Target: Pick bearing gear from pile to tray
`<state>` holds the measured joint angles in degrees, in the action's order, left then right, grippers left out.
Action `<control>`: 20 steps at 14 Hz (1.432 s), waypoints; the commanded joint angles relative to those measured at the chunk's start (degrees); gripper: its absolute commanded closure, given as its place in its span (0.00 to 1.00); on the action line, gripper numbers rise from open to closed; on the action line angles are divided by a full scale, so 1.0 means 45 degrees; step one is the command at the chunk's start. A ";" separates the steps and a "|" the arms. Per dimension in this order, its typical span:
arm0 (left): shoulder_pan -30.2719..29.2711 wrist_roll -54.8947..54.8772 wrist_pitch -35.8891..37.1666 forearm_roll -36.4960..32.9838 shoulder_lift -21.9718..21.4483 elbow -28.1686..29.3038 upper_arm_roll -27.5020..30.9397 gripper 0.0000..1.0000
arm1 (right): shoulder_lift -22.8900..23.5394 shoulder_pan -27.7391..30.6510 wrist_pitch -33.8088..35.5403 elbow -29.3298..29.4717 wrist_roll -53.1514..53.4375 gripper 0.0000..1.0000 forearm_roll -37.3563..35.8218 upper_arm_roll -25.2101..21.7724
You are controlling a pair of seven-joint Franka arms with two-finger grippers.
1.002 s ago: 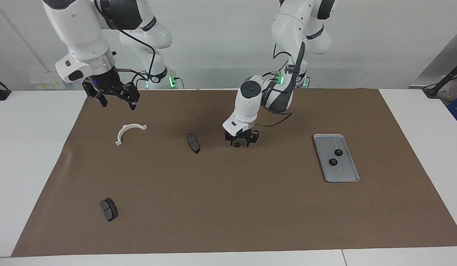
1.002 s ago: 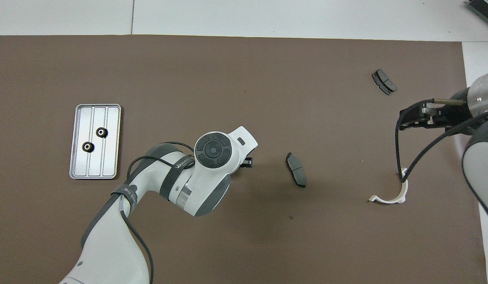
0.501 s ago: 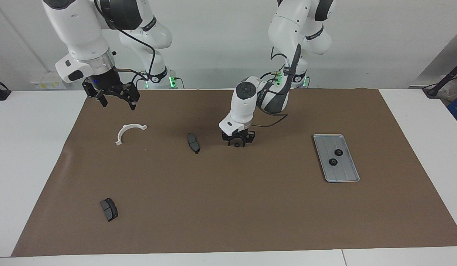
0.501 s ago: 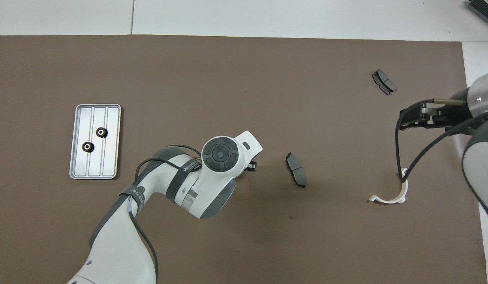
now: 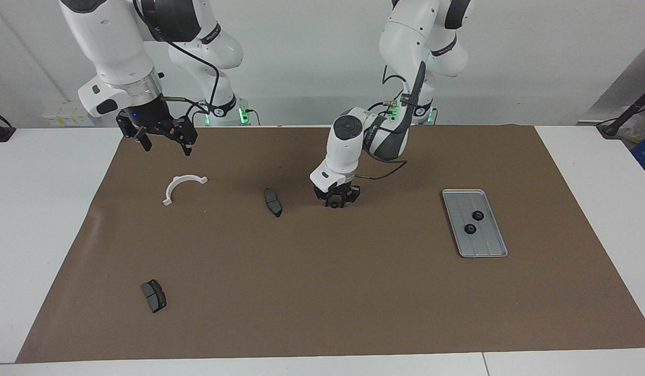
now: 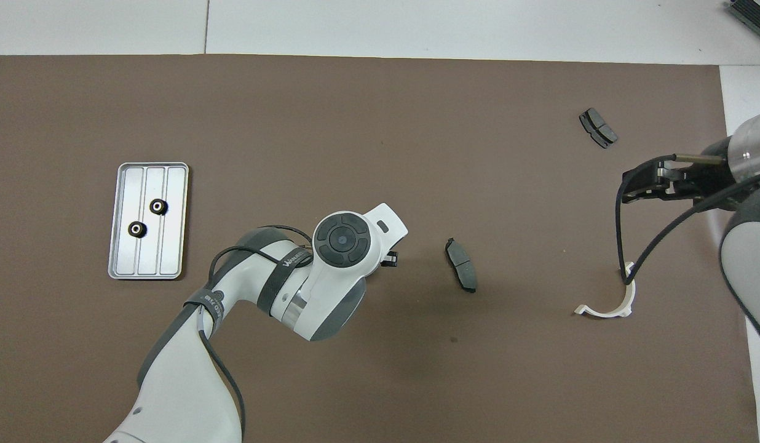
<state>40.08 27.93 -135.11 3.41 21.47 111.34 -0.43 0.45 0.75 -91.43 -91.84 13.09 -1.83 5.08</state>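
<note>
Closing on a small black bearing gear (image 5: 334, 204) at mid-mat, left end effector (image 5: 336, 201) down at the brown mat (image 5: 322, 292), fingers drawn in around the part but a firm pinch not yet certain; hidden under the wrist in the overhead view. Waiting with fingers spread, right end effector (image 5: 163, 140) above the mat near the white half-ring bracket (image 5: 182, 187). Best done by squeezing squarely across the gear before lifting straight up, steering clear of the dark curved pad (image 5: 273, 202) beside it, then carrying toward the tray (image 5: 493, 245) at the left arm's end of the bench, two gears (image 5: 474, 222) already inside
</note>
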 commanded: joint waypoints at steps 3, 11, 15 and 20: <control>0.0370 0.0004 -0.0054 0.0179 0.0151 0.0121 0.0077 0.70 | 0.0017 0.0126 0.0182 0.0156 -0.0293 0.00 0.0230 0.0024; 0.0118 0.0004 0.0511 0.0198 0.0035 -0.0209 0.0232 0.79 | 0.0017 0.0126 0.0162 0.0156 -0.0293 0.00 0.0230 0.0024; -0.1850 -0.0093 0.2637 0.0120 -0.0025 -0.1964 0.0409 0.79 | 0.0017 0.0126 0.0182 0.0156 -0.0312 0.00 0.0230 0.0024; -0.6144 -0.2856 0.3148 0.0042 -0.0414 -0.2203 0.0390 0.78 | 0.0017 0.0126 0.0182 0.0156 -0.0312 0.00 0.0230 0.0024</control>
<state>18.77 20.89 -123.18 3.65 20.95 101.05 2.15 0.45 0.75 -91.43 -91.84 13.09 -1.83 5.08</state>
